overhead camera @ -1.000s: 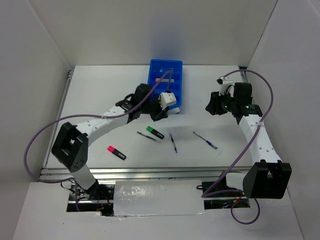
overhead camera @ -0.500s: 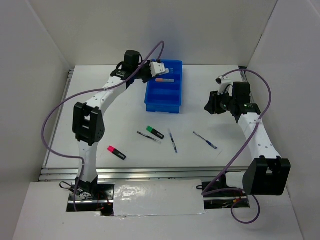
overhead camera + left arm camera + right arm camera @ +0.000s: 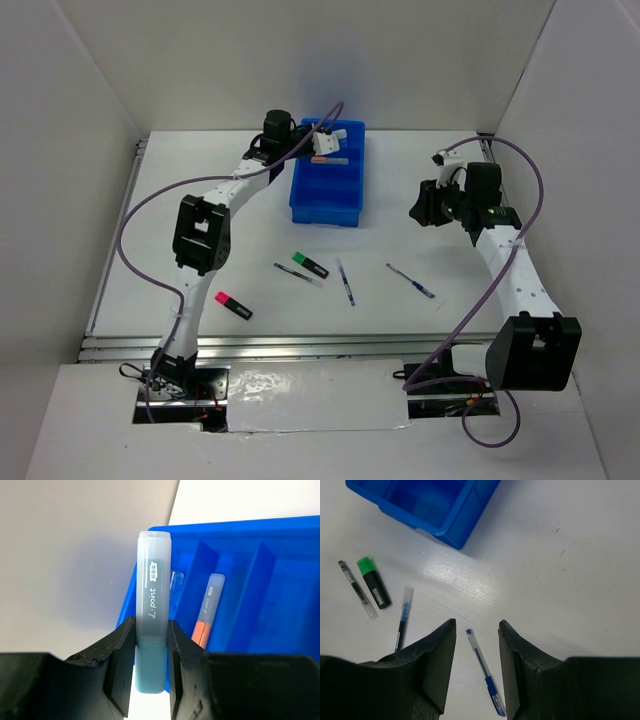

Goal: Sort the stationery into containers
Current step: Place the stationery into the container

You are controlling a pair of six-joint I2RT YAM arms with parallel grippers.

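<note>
My left gripper (image 3: 151, 645) is shut on a short teal marker with a frosted clear cap (image 3: 152, 595). It holds the marker over the far left corner of the blue divided tray (image 3: 240, 525); the gripper (image 3: 330, 138) and the tray (image 3: 345, 205) also show in the top view. An orange marker (image 3: 207, 610) and a thin clear pen (image 3: 176, 587) lie in the far compartments. My right gripper (image 3: 477, 630) is open and empty, hovering above a blue pen (image 3: 484, 670) on the table.
On the table lie a green highlighter (image 3: 310, 264), a dark pen (image 3: 298, 273), a second blue pen (image 3: 346, 284) and a pink highlighter (image 3: 233, 305). White walls enclose the table on three sides.
My left arm has swung from the tray's near right corner to its far end, carrying the teal marker. The right arm has not moved.
</note>
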